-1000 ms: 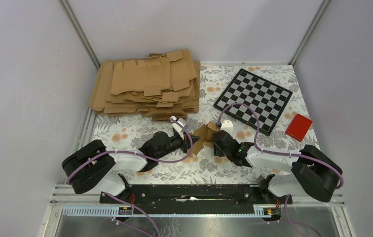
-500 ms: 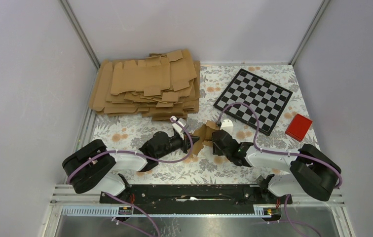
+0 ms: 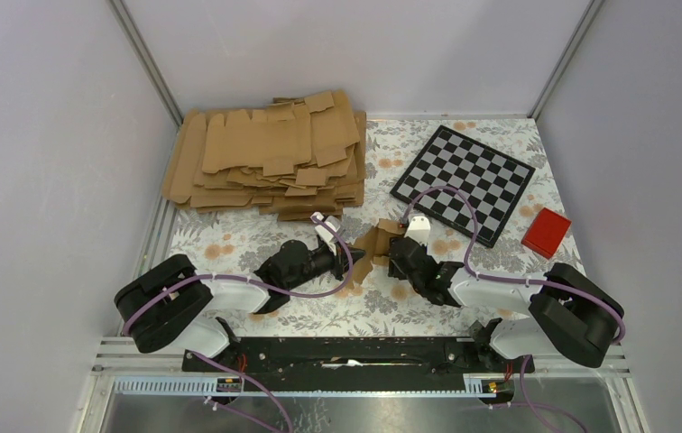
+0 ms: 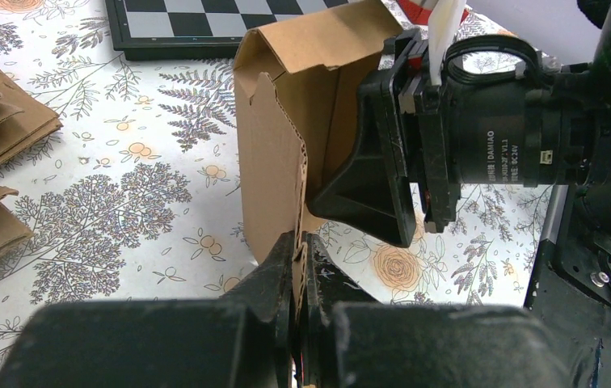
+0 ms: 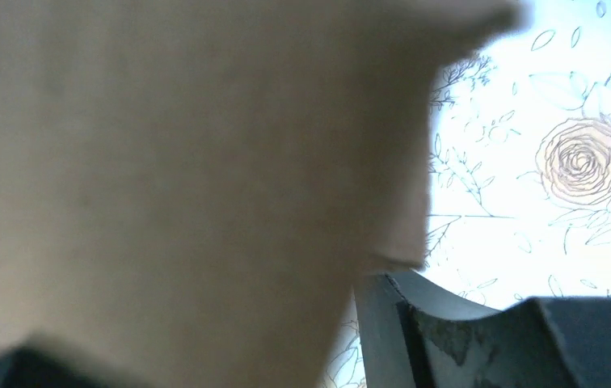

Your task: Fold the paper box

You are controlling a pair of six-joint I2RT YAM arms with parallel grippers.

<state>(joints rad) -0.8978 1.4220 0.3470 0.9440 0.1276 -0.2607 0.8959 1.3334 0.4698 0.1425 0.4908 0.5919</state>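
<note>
— At counter (image 3: 229, 242) centre, what stands?
— One box (image 3: 372, 245), half-formed, upright. Of two claws, the left claw (image 4: 299, 242) pinches its edge from 9 o'clock; the right claw (image 3: 396, 254) presses in from 3 o'clock, and I cannot tell its grip.
— Risks?
— Likely a wall buckles or slips free if the push outruns the pinch.
— Else?
— One pile (image 3: 265, 153) at 11 o'clock, one chessboard (image 3: 464, 180) at 1, one red block (image 3: 546, 232) at 2.

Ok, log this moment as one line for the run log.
left tool: shut on paper box lower edge | right tool: finger inside box, grip unclear | box: partly folded, upright
</note>
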